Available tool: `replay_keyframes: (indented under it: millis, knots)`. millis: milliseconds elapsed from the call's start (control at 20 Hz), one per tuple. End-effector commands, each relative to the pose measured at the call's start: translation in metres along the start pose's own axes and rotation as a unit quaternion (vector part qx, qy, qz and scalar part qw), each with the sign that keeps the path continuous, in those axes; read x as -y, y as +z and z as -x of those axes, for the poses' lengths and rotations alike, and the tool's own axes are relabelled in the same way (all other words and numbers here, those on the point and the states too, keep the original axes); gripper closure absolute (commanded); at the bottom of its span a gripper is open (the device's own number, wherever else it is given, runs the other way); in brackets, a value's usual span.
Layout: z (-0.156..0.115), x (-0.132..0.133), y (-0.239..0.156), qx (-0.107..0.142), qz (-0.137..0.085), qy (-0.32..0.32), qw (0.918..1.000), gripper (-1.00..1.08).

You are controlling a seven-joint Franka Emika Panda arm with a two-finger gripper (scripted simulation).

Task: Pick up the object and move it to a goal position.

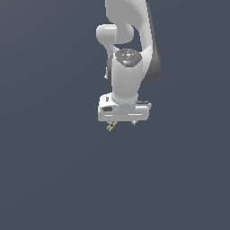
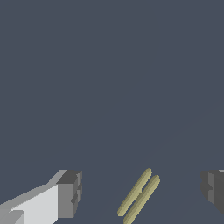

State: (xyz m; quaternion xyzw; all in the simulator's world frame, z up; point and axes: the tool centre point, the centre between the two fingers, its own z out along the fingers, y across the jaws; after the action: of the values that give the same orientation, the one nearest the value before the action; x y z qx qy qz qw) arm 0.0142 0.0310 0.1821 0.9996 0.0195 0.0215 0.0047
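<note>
Yellow-tan object [image 2: 139,196], two thin prongs, lying between wide-apart fingers [image 2: 68,194] of the gripper [image 1: 121,124], slanted toward one o'clock in the wrist view, untouched; approach step apparently, next needing lowering and closing squarely across the prongs.

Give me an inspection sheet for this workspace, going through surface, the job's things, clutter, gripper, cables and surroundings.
Surface: plain dark blue-grey ground, bare, no markings seen.
Job's things: yellow-tan two-pronged piece, two slender parallel rods, lying between the fingers; in the exterior view it peeks out under the hand. No goal marker seen.
Clutter: nothing seen.
Gripper: white gripper open, dark pads well apart from the piece on both sides, not touching it.
Cables: nothing seen.
Surroundings: only the white Panda arm reaching down from above; uniform background, nothing else seen.
</note>
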Motion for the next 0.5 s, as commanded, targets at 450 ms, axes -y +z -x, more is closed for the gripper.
replay_keyframes:
  millis: [450]
  knots:
    - [0.003, -0.026, -0.005, 0.002, 0.010, -0.005, 0.9999, -0.92]
